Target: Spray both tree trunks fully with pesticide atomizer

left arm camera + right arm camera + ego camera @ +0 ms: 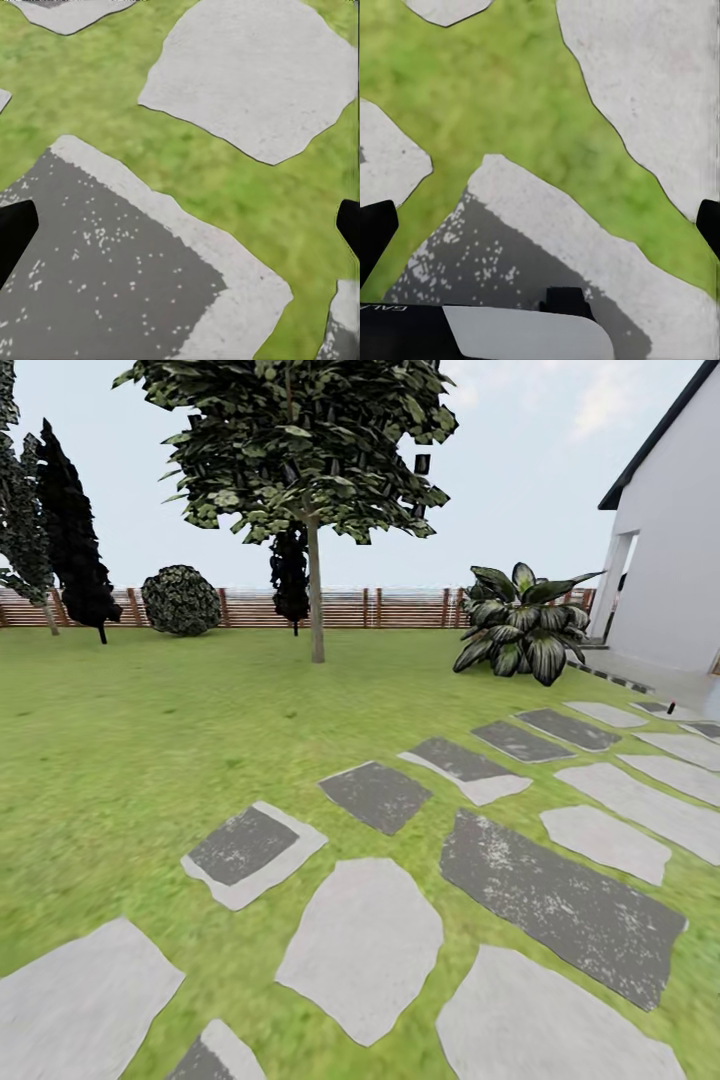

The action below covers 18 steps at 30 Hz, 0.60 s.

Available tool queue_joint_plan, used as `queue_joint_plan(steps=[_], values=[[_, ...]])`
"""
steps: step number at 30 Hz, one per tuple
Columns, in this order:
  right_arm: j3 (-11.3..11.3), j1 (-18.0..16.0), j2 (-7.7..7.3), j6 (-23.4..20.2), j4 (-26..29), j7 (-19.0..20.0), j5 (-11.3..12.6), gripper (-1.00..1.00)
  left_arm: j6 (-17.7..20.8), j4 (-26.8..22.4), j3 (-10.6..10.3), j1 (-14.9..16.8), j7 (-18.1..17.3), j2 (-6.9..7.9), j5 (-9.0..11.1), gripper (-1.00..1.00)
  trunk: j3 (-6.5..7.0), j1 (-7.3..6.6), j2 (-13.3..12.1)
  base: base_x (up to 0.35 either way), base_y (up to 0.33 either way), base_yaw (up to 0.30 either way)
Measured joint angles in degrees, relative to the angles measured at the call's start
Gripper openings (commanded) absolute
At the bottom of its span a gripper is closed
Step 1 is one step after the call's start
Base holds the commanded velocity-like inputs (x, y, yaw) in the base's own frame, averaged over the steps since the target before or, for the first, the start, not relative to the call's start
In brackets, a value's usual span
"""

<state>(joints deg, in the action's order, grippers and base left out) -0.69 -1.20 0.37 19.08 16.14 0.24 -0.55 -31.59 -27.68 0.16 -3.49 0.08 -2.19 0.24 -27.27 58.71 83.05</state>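
On lawn in front of fence, tree (pixel 305 450), bare grey-brown trunk (pixel 315 595)

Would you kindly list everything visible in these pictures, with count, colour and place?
tree: one, green canopy, grey-brown trunk, mid-lawn
columnar trees: several, dark, by the fence
round bush: one, dark green, at the fence
fence: one, brown slats, far edge of lawn
broad-leaved plant: one, dark green and white, beside the house
house: one, white, right
stepping stones: many, pale and dark grey, across the lawn
left gripper: open, black fingers
right gripper: open, black fingers
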Motion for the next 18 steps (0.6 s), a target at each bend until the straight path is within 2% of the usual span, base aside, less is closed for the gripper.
queue_joint_plan(steps=[10,12,14,15,18], values=[[-0.02,0.00,0.16,0.06,-1.88,0.00,0.06,1.00,0.00,-0.16,0.00,0.00,0.00,0.00,0.00,1.00,0.00,-0.01,0.00,0.211,-0.261,0.000],[-0.04,0.00,0.16,0.07,-2.09,0.00,0.07,1.00,0.00,-0.18,0.00,0.00,0.00,0.00,0.00,1.00,0.00,-0.02,0.00,0.152,-0.076,0.000],[-0.14,0.00,0.70,-0.03,-2.03,-0.08,-0.10,1.00,-0.19,-0.72,-0.08,-0.64,0.00,-0.65,0.06,1.00,0.00,0.43,-0.01,0.000,0.000,0.000],[-0.13,0.00,0.70,-0.03,-2.03,-0.08,-0.09,1.00,-0.19,-0.71,-0.10,-0.71,0.00,-0.98,0.06,1.00,0.00,0.02,0.00,0.000,0.000,0.000],[-0.13,0.00,0.70,-0.03,-2.03,-0.08,-0.09,1.00,-0.19,-0.71,-0.09,-0.71,0.00,-1.15,0.08,1.00,0.00,0.01,0.00,0.000,0.000,0.000]])
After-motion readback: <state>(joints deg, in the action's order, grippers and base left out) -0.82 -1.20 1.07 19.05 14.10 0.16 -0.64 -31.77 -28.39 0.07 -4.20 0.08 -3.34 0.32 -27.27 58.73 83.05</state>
